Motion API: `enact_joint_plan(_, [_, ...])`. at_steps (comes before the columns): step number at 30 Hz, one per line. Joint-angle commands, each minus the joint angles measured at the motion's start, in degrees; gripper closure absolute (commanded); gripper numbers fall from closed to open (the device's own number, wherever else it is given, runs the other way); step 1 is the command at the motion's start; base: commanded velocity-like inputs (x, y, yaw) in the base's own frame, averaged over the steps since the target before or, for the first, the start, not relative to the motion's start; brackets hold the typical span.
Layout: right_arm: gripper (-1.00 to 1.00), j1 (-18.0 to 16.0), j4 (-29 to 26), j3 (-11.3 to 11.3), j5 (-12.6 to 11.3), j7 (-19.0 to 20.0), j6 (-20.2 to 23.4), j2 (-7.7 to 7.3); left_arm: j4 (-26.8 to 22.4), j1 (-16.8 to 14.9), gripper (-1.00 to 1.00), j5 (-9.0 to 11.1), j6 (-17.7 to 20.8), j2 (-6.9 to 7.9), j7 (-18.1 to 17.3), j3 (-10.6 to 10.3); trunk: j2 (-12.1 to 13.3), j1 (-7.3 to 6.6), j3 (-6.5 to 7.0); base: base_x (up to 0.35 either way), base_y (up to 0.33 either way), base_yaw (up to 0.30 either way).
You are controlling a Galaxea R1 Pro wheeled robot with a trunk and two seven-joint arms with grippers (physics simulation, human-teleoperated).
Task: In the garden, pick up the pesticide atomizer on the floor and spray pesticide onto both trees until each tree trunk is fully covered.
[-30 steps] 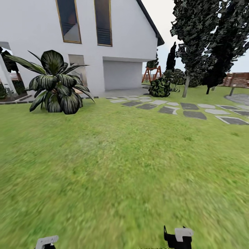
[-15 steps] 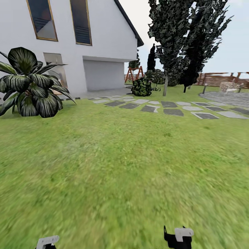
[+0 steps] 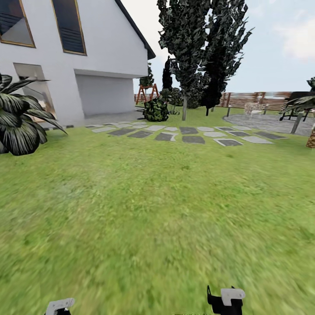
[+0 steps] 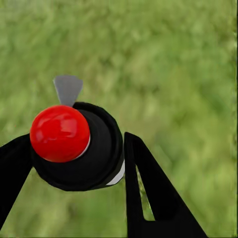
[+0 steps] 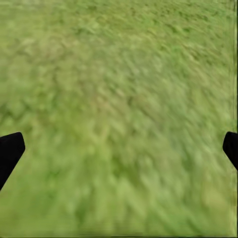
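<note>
Clearly the sprayer (image 4: 74, 146) sits between the black fingers of the left gripper (image 4: 74, 168) in the lower left of the left wrist picture, clamped on both sides. It shows a round black body, a glossy red ball cap toward the camera, a thin white band at its lower right edge and a small grey tab poking up behind it. No label or writing can be read on it. Blurry green grass (image 4: 173, 64) lies behind.

At the two side edges of the right wrist picture, the right gripper (image 5: 119, 148) shows only black fingertips (image 5: 10, 151), spread wide with nothing between them.

From the head camera, lawn (image 3: 157, 210) fills the lower frame, grey stepping slabs (image 3: 192, 139) cross the middle, a white house (image 3: 100, 52) stands upper left, and dark conifers (image 3: 192, 43) rise at top centre before a brown slat fence (image 3: 249, 99).
</note>
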Motion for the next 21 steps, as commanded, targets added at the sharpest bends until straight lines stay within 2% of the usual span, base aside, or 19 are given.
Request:
enact_joint_plan(1, [-1.00, 0.0, 0.0, 0.0, 0.0, 0.0, 0.0, 0.00, 0.0, 0.0, 1.00, 0.0, 0.0, -0.01, 0.0, 0.0, 0.0, 0.00, 0.00, 0.000, -0.272, -0.298])
enact_joint_plan(21, [-1.00, 0.0, 0.0, 0.0, 0.0, 0.0, 0.0, 0.00, 0.0, 0.0, 1.00, 0.0, 0.0, -0.02, 0.0, 0.0, 0.0, 0.00, 0.00, 0.000, -0.272, -0.298])
